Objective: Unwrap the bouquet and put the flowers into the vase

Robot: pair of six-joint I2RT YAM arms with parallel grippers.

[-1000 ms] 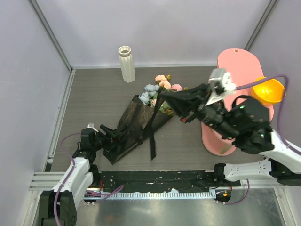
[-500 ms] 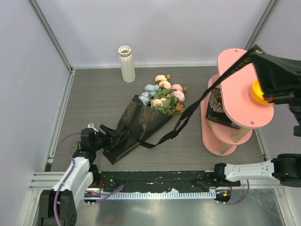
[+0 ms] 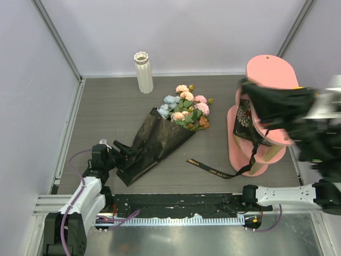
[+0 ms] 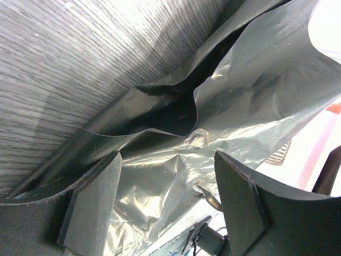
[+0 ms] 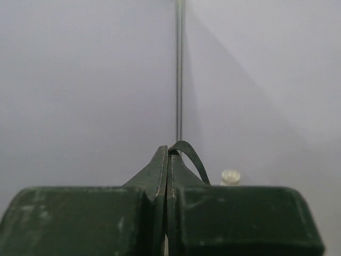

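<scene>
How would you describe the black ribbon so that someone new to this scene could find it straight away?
Start at the pink two-tier stand on the right of the table. The black ribbon trails from there across the grey tabletop toward the bouquet. Unlike the wide black wrapping paper, it is a thin strip with small gold lettering.

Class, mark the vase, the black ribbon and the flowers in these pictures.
vase [image 3: 143, 72]: top external view, ribbed side.
black ribbon [image 3: 210, 170]: top external view, stretch lying on the table.
flowers [image 3: 186, 107]: top external view, cluster of blooms.

table [image 3: 106, 112]: grey wood | on it: bouquet [image 3: 160, 136], vase [image 3: 143, 73], ribbon [image 3: 210, 169], pink shelf [image 3: 266, 69]
</scene>
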